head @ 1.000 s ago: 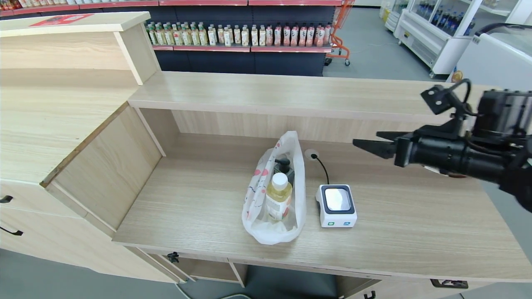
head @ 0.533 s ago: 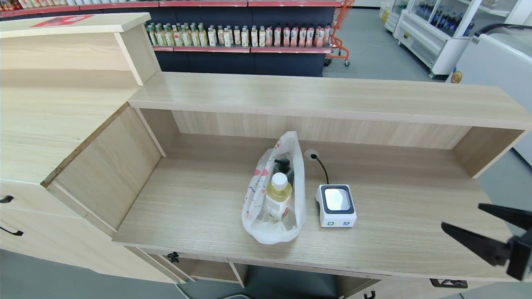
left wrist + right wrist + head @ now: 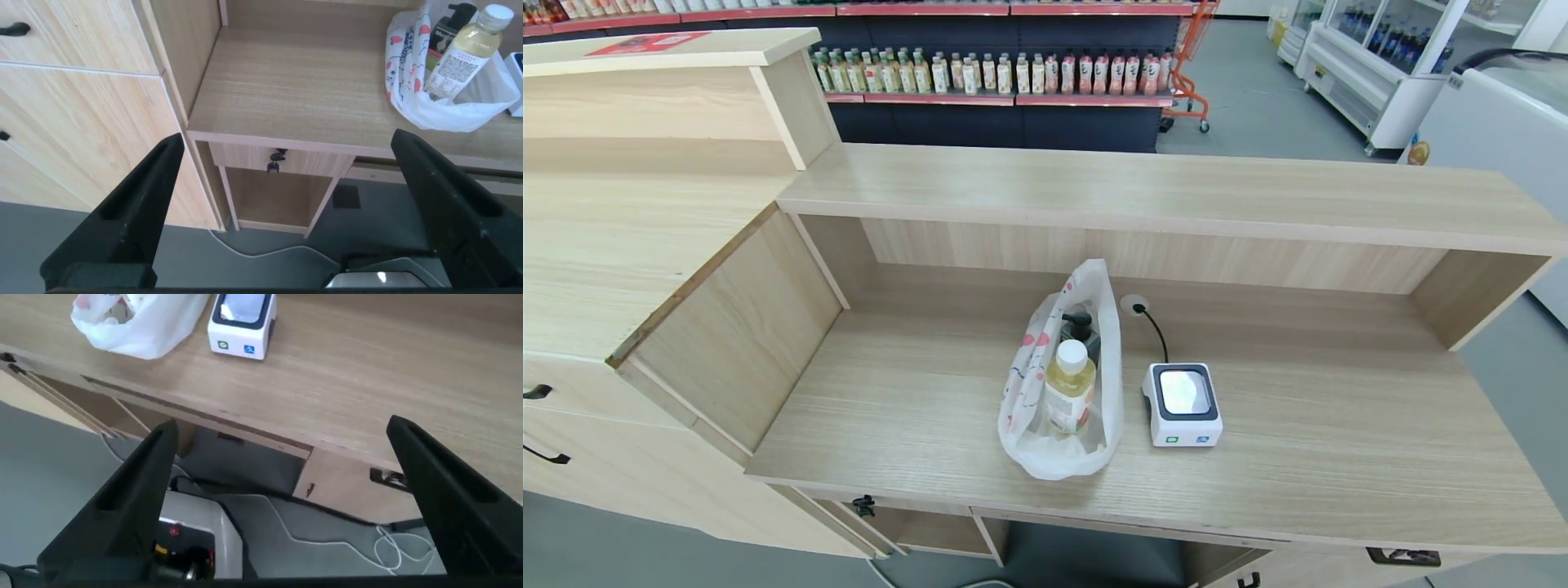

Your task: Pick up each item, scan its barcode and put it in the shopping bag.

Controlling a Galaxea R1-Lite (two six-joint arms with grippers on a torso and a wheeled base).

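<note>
Now our left fingers (image 3: 139, 212) and right fingers (image 3: 135, 490) gape wide, empty; well ahead of them the thin white red-patterned plastic shopping bag (image 3: 1023, 384) sits on the wooden tabletop (image 3: 1339, 441): limp, we judge, best pinched at its handles.

bottle (image 3: 1070, 390), pump btl (image 3: 1081, 327) in bag (image 3: 1021, 392) | scanner (image 3: 1183, 404) just R of bag | on counter (image 3: 1339, 457)
</note>
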